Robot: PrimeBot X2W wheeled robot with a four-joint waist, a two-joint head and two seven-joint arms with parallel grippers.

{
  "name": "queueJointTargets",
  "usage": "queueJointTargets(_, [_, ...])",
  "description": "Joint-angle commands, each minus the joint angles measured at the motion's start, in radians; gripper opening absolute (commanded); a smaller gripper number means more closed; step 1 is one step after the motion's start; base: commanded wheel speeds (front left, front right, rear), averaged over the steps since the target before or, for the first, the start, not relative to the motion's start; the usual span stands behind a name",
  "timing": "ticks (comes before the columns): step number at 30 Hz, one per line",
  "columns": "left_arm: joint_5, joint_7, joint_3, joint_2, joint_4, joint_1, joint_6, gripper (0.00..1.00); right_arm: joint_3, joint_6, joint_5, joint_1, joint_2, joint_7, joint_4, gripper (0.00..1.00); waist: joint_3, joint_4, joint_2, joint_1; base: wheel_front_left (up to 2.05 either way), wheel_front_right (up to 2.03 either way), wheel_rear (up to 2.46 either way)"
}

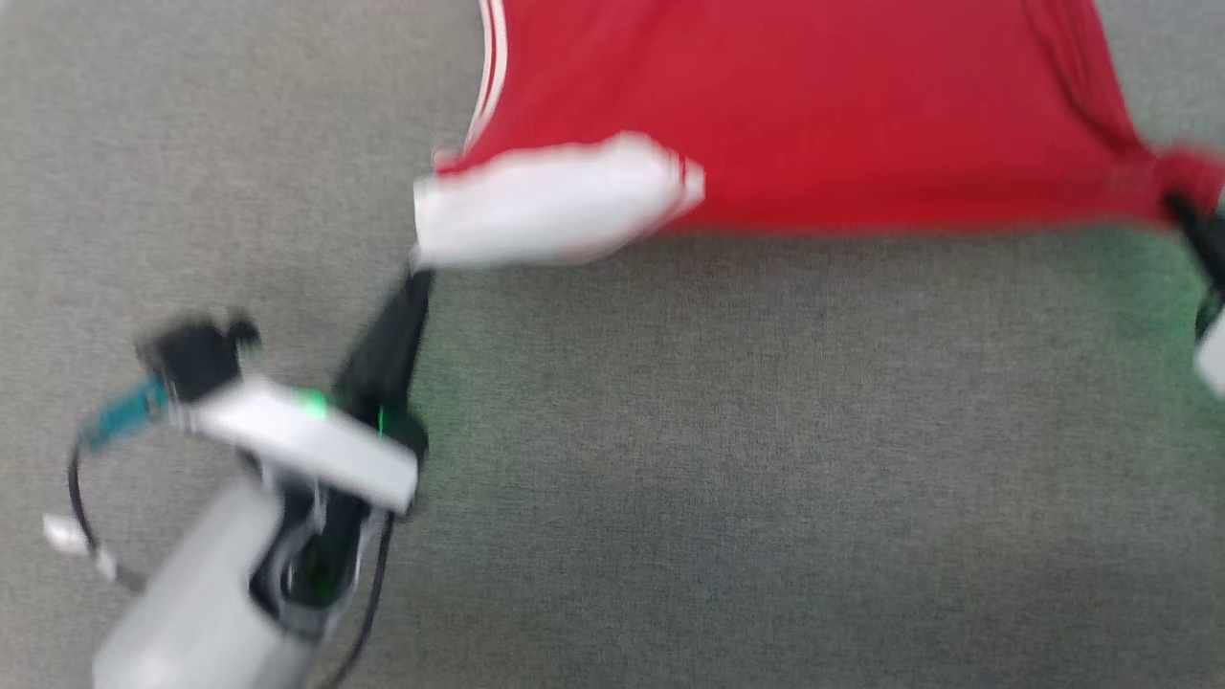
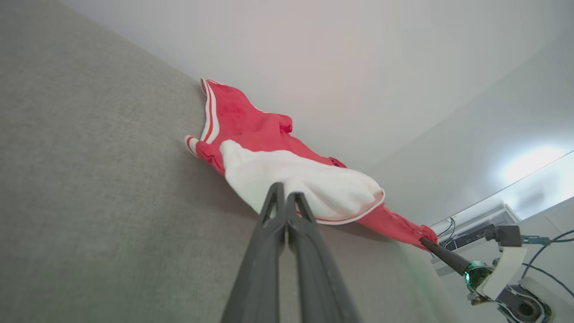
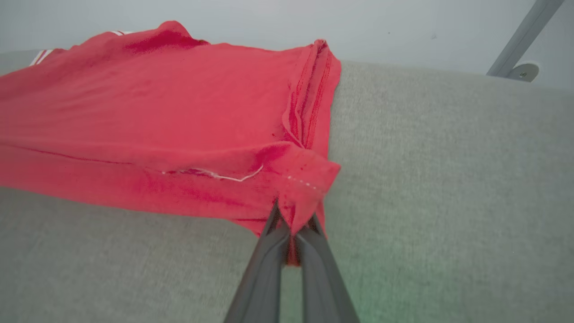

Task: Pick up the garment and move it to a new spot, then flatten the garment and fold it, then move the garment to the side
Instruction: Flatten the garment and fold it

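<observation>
Red sports-jersey shirt with short white sleeves (image 1: 813, 115) lies spread on the grey fabric-covered desk (image 1: 670, 478), over toward the desk's far edge. Its near edge is pulled into a straight line across the desk.

Left hand (image 1: 418, 277) has its fingers pressed together on the white sleeve (image 1: 555, 201). The wrist view shows the tips buried in the sleeve's near fold (image 2: 284, 197). Right hand (image 1: 1182, 206) is pinching a bunched red corner, with cloth wedged between the tips (image 3: 291, 224). Head view is blurred, so I can't read fine detail there.

Handling call:
- Light, limp knit with no stiffness. It sags and creases wherever it isn't under tension.
- It likely drags rather than slides on this desk cloth, so lift before shifting it.
- Not fragile, but the thin fabric bunches in a pinch, as the gathered seam by the right hand shows (image 3: 309, 103).
- The left grip is on the sleeve, not the body. Pulling there probably stretches the sleeve out before the torso follows.
- Best holds are hems and seams at two corners, kept well apart, where doubled cloth gives the tips something to bite.
- Keep tension even, or one side wrinkles.
</observation>
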Motion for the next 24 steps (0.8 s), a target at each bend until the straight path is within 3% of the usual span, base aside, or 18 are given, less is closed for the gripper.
queueJointTargets(1, [0.011, -0.007, 0.01, 0.008, -0.02, 0.031, 0.002, 0.0, -0.004, -0.002, 0.013, 0.035, -0.015, 0.003, -0.018, 0.0, -0.019, 0.003, 0.0, 0.0, 0.0, 0.0, 0.0])
queueJointTargets(6, [0.047, -0.007, 0.075, 0.037, -0.156, 0.24, 0.002, 0.0, -0.058, -0.003, 0.045, 0.247, -0.076, 0.027, -0.169, 0.0, -0.052, -0.007, 0.0, 0.0, 0.0, 0.0, 0.0])
queueJointTargets(12, [0.097, -0.007, 0.145, 0.075, -0.288, 0.447, 0.003, 0.0, -0.206, -0.003, 0.05, 0.491, -0.097, 0.065, -0.336, 0.0, -0.078, -0.023, 0.0, 0.0, 0.0, 0.0, 0.0])
queueJointTargets(18, [0.153, -0.007, 0.208, 0.067, -0.379, 0.576, 0.003, 0.0, -0.395, -0.003, 0.004, 0.689, -0.034, 0.139, -0.494, 0.0, -0.09, -0.042, 0.0, 0.0, 0.0, 0.0, 0.0])
queueJointTargets(24, [0.156, 0.024, 0.153, 0.063, -0.358, 0.457, 0.003, 0.0, -0.464, -0.002, -0.075, 0.668, 0.069, 0.237, -0.585, 0.0, -0.098, -0.053, 0.0, 0.0, 0.0, 0.0, 0.0])
